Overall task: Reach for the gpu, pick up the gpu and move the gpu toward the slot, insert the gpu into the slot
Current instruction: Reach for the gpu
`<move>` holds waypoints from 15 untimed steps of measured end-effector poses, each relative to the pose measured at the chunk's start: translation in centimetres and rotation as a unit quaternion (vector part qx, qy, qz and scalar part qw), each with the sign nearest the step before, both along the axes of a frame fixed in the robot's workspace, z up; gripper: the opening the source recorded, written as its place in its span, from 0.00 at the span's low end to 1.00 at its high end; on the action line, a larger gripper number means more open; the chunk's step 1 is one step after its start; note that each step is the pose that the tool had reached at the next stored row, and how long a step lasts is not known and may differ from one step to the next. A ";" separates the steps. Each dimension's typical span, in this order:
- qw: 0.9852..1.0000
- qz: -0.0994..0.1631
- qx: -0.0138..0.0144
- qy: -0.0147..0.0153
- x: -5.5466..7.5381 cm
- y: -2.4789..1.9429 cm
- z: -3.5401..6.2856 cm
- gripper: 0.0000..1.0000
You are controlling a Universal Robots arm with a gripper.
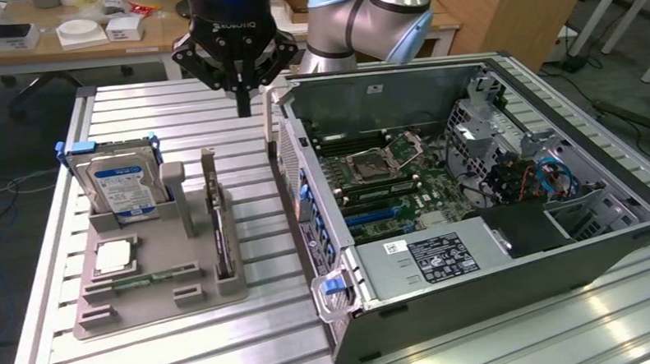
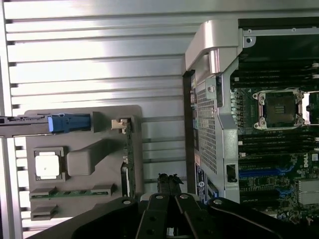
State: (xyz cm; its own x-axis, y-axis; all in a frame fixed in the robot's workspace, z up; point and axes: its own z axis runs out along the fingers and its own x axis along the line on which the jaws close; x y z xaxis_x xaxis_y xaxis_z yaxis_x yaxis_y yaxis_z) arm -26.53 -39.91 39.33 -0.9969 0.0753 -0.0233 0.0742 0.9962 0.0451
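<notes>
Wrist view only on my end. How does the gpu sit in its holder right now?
Observer: The gpu stands upright on its long edge in the grey holder, untouched.
Operator: How high is my gripper?
Observer: The gripper, shut and empty, hangs well clear of the table.
Operator: What's in the case past the motherboard?
Observer: A power supply with a white label, at the case's end nearest the exterior camera.

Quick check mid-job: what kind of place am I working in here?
Probably a robotics lab or workshop: a slotted aluminium bench carrying an open computer case and a grey parts fixture, with a cluttered wooden desk behind.
</notes>
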 end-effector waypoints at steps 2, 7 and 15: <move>1.000 0.000 0.000 0.000 -0.2 0.00 0.00 0.10; 1.000 0.000 0.000 0.000 -0.7 -0.01 0.00 0.10; 1.000 0.000 0.000 0.000 -1.6 -0.01 0.00 0.10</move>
